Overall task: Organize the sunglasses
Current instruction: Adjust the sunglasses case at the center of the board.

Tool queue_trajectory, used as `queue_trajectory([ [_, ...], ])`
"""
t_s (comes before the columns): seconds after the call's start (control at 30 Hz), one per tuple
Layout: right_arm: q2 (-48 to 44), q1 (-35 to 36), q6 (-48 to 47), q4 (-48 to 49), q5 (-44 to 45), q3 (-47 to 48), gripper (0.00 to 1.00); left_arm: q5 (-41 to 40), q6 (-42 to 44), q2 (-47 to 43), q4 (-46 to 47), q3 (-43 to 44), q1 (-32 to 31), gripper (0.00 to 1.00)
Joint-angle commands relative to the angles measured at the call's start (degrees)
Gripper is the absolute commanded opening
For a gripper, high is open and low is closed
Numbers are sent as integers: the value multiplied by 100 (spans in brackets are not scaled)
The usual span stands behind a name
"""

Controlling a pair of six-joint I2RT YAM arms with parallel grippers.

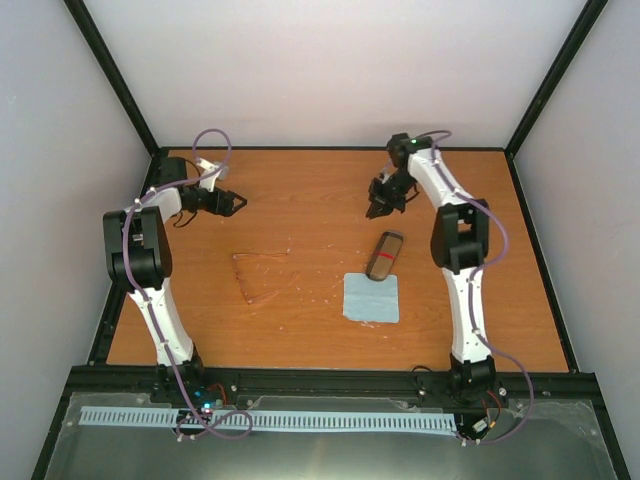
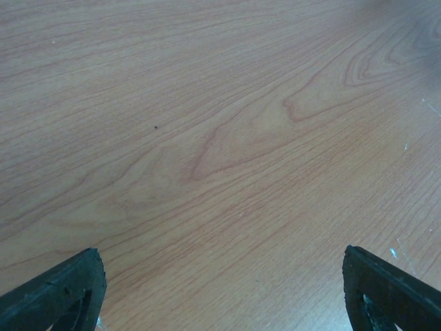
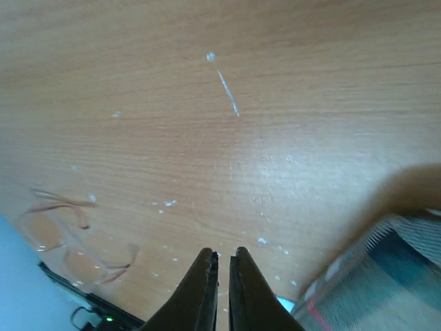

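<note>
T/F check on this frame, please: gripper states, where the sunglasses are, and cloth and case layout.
1. The left gripper is open over bare table and holds nothing. True.
2. The right gripper is gripping the sunglasses. False: its jaws are shut on nothing, and the sunglasses lie on the wood, apart from both grippers.
3. The sunglasses are inside the case. False: they lie on the table to the left of it, clear of the case.
4. The cloth lies flat on the table, to the right of the sunglasses. True.
</note>
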Motion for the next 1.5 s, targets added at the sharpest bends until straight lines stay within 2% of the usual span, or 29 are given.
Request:
queue_trajectory([
  [0.0,415,374,-362,-898,313,533,9,-54,25,-203,86,-30,39,93],
  [0.63,60,308,-358,-907,1780,-976,9,-44,16,-276,25,-198,35,93],
  [1.07,-697,-100,-417,-876,2635,-2060,12,34,-28,-267,109,-187,38,93],
  [1.17,-914,-100,-487,-675,2663,-2088,28,31,-30,-268,121,-195,36,93],
  [1.23,-1149,-100,-596,-466,2640,-2052,48,26,-28,-269,128,-203,40,94],
  [1.33,-1553,-98,-753,13,2439,-2206,67,39,-49,-259,152,-229,43,94],
  [1.47,-1875,-37,-744,396,2009,-2488,78,44,-63,-258,174,-262,38,94],
])
